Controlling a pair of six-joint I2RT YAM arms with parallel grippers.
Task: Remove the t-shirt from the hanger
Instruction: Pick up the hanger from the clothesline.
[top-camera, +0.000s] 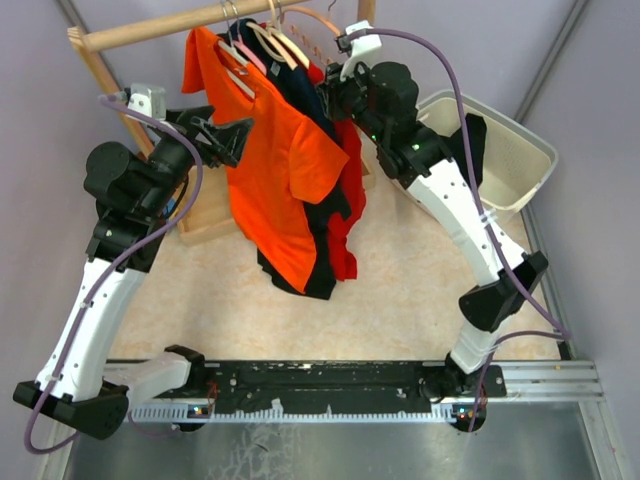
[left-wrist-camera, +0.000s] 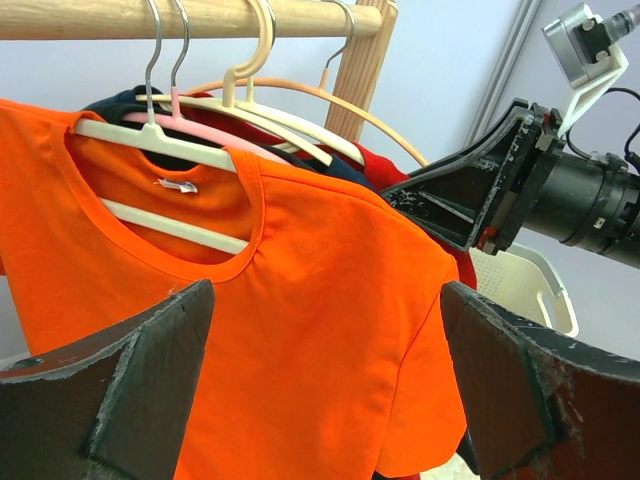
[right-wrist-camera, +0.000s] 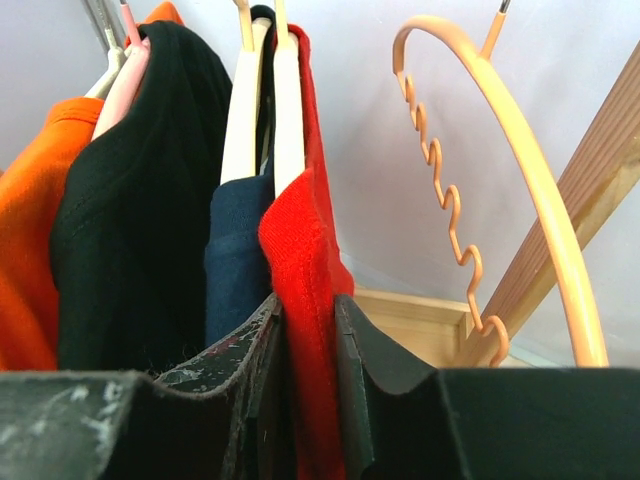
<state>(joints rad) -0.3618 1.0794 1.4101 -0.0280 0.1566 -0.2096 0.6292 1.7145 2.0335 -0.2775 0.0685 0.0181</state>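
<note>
The right claw is clenched on the shoulder edge of the red t-shirt, which hangs on a cream hanger at the end of the row. The left claw gapes wide, holding nothing, facing the orange t-shirt under the wooden rail.

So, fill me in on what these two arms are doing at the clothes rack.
The right gripper has its fingers pinched on the shoulder of the red t-shirt, which hangs on its hanger at the wooden rail. The left gripper is wide open in front of the orange t-shirt, holding nothing. One dark shirt is already off its hanger, and a white basket waits at the right.
</note>
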